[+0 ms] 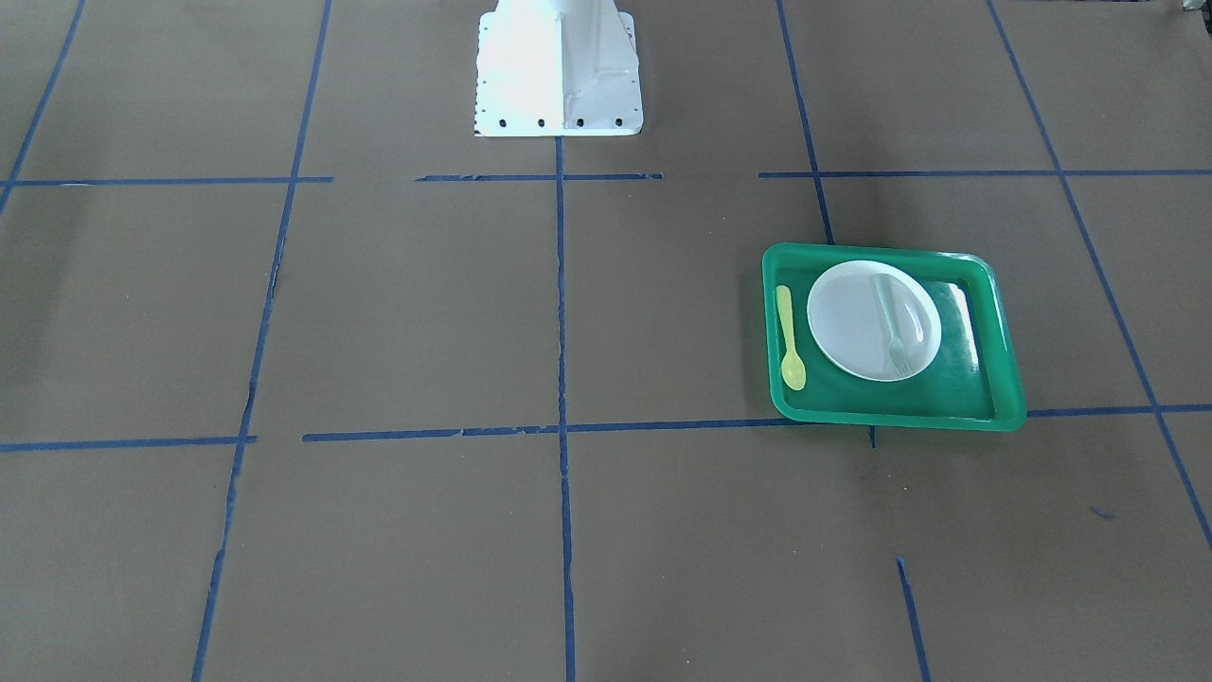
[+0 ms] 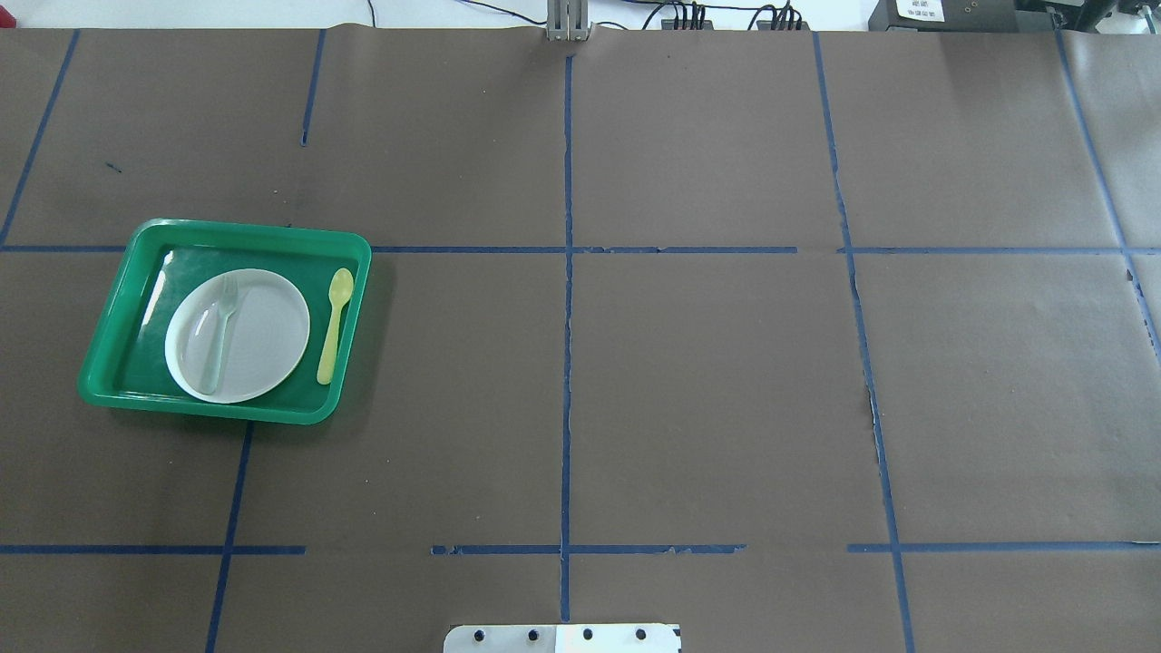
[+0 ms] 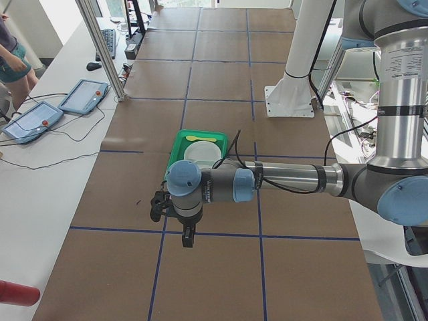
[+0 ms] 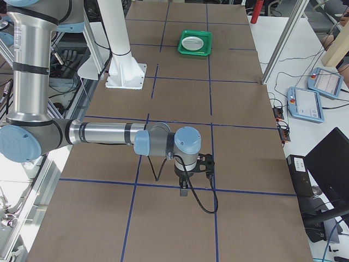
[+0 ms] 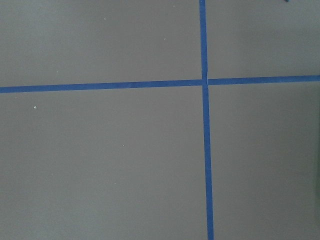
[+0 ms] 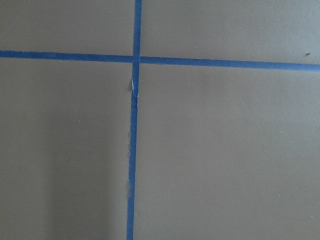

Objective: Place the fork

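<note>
Fork [image 2: 220, 331] lay flat on the white plate's [image 2: 268, 336] left half, inside the green tray [image 2: 245, 232] at the table's left; it looked light, thin, slick and rather bendy, best pinched across the handle's middle; left gripper [image 3: 188, 235] and right gripper [image 4: 184, 189] hung well away, and whether each was parted or pressed together I could not tell.

You cannot judge either gripper. The left gripper [image 3: 188, 237] and the right gripper [image 4: 184, 189] show only in the side views, small and dark, and the wrist cameras leave the fingers out of frame. From the left end, the left arm [image 3: 287, 179] covers the near part of the tray [image 3: 176, 150] and plate [image 3: 199, 152] — the fork [image 2: 220, 334] cannot be made out there. From the right end it is too small to tell. The base [image 1: 559, 71] is cut off by the front view's top edge.
</note>
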Controlling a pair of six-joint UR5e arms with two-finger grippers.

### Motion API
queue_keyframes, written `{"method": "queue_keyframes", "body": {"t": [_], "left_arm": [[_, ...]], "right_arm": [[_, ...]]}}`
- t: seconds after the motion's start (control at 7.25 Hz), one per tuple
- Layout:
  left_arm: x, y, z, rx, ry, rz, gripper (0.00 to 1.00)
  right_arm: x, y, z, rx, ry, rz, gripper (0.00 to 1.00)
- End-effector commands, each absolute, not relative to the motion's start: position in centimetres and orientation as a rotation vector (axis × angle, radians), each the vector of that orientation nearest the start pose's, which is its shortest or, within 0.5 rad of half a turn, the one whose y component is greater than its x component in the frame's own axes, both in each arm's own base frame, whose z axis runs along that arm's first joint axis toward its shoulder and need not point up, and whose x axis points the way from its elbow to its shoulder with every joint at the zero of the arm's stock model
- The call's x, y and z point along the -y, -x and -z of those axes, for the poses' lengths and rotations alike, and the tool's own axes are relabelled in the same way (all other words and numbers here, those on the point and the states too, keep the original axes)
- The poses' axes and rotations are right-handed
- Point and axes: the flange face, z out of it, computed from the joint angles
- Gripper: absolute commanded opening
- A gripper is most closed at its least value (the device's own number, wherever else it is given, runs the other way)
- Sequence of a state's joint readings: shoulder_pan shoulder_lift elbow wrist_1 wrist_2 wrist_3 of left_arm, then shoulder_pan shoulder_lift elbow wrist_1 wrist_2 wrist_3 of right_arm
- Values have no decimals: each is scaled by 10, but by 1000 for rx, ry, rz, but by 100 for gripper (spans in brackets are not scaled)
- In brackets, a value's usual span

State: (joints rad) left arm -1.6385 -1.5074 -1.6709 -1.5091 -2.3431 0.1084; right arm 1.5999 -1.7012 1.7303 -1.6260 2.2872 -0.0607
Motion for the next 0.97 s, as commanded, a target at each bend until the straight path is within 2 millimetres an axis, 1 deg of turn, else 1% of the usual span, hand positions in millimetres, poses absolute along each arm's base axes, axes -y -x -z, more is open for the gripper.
{"method": "queue_keyframes", "body": {"t": [0.0, 0.41, 0.55, 0.69, 0.83], "left_arm": [[459, 93, -643, -778, -49, -34, 100], [468, 92, -625, -784, -92, -48, 100], [476, 73, -613, -796, -141, -111, 100], [484, 34, -585, -808, -165, -124, 100], [485, -20, -540, -833, -157, -75, 100]], "right_arm": [[432, -81, -650, 717, -7, 21, 100], [432, -81, -650, 717, -7, 21, 100], [432, -81, -650, 717, -7, 21, 100], [432, -81, -650, 717, -7, 21, 100], [432, -81, -650, 717, -7, 21, 100]]}}
